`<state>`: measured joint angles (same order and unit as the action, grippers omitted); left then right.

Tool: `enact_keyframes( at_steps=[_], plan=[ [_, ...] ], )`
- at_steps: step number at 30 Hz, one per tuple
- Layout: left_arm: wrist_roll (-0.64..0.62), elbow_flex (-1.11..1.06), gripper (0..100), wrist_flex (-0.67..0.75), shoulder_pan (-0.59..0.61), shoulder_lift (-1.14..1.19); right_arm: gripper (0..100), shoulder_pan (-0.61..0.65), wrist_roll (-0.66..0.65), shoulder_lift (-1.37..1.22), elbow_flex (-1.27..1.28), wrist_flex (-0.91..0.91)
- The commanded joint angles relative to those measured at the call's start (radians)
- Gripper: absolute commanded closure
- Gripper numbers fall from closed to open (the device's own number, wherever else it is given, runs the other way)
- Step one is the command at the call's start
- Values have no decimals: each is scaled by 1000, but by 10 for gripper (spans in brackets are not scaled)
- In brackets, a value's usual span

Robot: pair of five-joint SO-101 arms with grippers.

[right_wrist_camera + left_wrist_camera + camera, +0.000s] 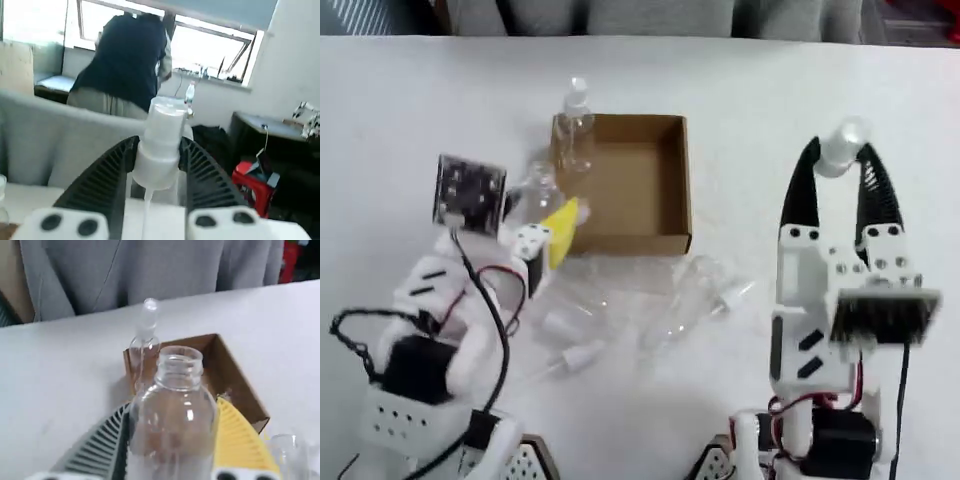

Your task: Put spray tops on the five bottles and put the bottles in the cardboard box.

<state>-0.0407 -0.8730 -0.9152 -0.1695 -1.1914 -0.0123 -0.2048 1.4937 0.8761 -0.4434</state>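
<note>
In the high view, an open bottle (535, 190) is gripped by the left end effector (548, 215) at 9 o'clock of the box (630, 243). A capped bottle (575, 125) is stood at the box's 10 o'clock corner. A spray top (842, 140) is clamped by the right end effector (840, 155) at 3 o'clock. Loose bottles (692, 292) are laid on the worktop (420, 100) at 6 o'clock.

In the left wrist view, the open bottle (172, 410) is held between the jaws.

In the right wrist view, the spray top (160, 145) is pinched between the jaws.

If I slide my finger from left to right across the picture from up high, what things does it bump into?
left gripper holding an open bottle → cardboard box → clear bottle lying on its side → right gripper holding a spray top
</note>
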Motion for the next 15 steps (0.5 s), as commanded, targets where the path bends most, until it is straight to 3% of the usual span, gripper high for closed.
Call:
enact_keyframes(
  at_steps=[1,7,15],
  plan=[
    [-12,-77,976,153,-79,-93,978,64,-12,-4,-14,133],
    [-14,-362,976,459,-180,-208,978,265,-12,-7,-18,208],
    [-14,-632,976,637,-320,-351,978,418,-12,-48,-97,203]
  ],
)
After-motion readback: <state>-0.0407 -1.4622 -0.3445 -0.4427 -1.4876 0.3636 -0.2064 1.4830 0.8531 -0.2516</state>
